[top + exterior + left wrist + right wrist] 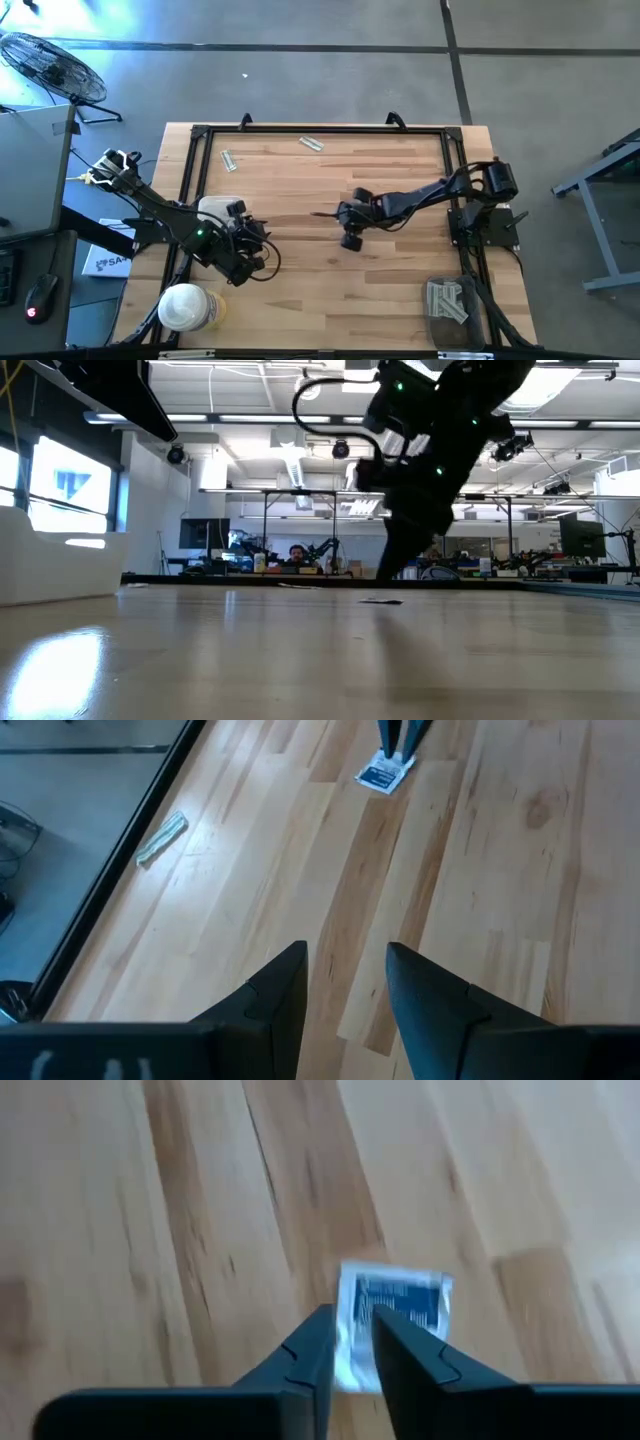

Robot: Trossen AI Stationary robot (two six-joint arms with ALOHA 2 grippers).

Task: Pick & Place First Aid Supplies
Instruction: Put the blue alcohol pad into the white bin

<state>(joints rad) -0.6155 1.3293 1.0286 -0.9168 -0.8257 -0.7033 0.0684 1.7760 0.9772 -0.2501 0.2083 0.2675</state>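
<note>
The right hand [350, 1342] was seen low over the middle of the light wooden plank tabletop [330, 290], its two dark fingers set closely about the near edge of a small square white packet with blue-dark print [392, 1320]. The fingers stood only slightly apart, and whether the packet was gripped or merely straddled could not be told. In the left wrist view the same packet [383, 775] was shown lying flat on the planks beneath the tips of that hand.

The left hand [345, 985] was held above the near left part of the tabletop, its fingers parted and nothing between them.

A narrow pale grey-green strip [162, 838] lay near the black frame rail at the far left, and another strip [311, 143] lay at the far edge. A heap of pale packets [447, 300] was seen at the near right corner. A round white-lidded tub [184, 307] stood at the near left corner.
</note>
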